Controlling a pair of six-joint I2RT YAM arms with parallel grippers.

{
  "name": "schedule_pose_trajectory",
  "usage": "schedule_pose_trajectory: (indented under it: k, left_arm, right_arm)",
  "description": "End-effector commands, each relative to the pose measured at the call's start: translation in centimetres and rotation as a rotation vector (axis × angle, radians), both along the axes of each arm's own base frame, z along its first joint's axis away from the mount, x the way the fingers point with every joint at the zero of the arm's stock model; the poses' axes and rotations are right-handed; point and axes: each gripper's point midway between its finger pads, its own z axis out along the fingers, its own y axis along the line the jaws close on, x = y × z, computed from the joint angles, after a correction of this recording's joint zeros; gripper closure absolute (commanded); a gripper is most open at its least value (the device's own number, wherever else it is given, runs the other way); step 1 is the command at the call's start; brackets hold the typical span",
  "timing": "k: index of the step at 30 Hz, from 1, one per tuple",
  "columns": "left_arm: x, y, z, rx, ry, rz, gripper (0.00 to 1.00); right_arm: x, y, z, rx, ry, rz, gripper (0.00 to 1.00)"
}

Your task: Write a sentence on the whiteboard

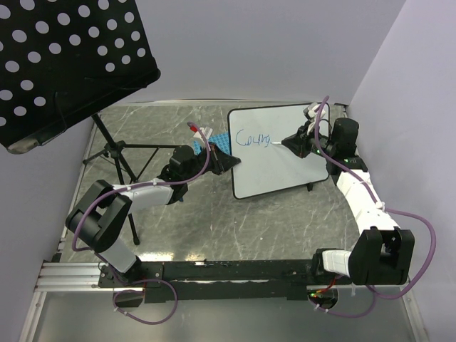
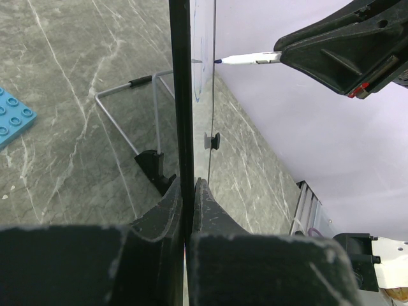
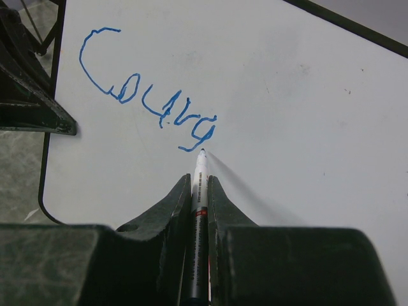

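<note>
The whiteboard [image 1: 285,174] stands tilted at the back right of the table. My left gripper [image 1: 229,162] is shut on its left edge, and in the left wrist view the jaws [image 2: 188,186] pinch the thin dark edge [image 2: 180,95]. The sentence [image 1: 254,137] is blue handwriting that reads about "Courag" [image 3: 146,95]. My right gripper [image 1: 293,144] is shut on a white marker [image 3: 201,164]. Its tip touches the board just to the right of the last letter. The marker [image 2: 245,59] also shows from the side, touching the board's face.
A black perforated music stand [image 1: 64,64] on a tripod [image 1: 114,153] fills the back left. A blue studded plate [image 1: 219,140] lies behind the left gripper. The board's wire leg [image 2: 127,95] rests on the marble top. Walls close the back and right.
</note>
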Motion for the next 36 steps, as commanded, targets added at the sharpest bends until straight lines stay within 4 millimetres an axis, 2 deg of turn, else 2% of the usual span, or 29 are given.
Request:
schedule_pose_trajectory:
  k: [1, 9, 19, 24, 25, 36]
  left_arm:
    - [-0.1, -0.3, 2.2, -0.036, -0.095, -0.022, 0.99]
    - [-0.2, -0.3, 2.0, -0.037, -0.086, -0.020, 0.99]
    - [-0.1, -0.7, 1.7, -0.040, -0.067, -0.033, 0.99]
    - [-0.2, -0.6, 1.7, -0.037, -0.064, -0.033, 0.99]
    - [-0.2, -0.6, 1.7, -0.037, -0.067, -0.033, 0.99]
    - [-0.1, -0.6, 1.6, -0.038, -0.065, -0.033, 0.99]
  right_arm:
    - [0.4, 0.0, 1.4, -0.011, -0.065, 0.001, 1.00]
    - [1.4, -0.6, 1.9, -0.003, -0.100, -0.054, 1.00]
    - [1.9, -0.9, 1.0, -0.013, -0.092, -0.090, 1.00]
    - [2.2, -1.1, 1.7, -0.016, -0.132, -0.118, 1.00]
    - [2.0, 0.0, 1.7, -0.015, -0.135, -0.094, 1.00]
    - [2.6, 0.4, 1.4, -0.029, -0.142, -0.122, 1.00]
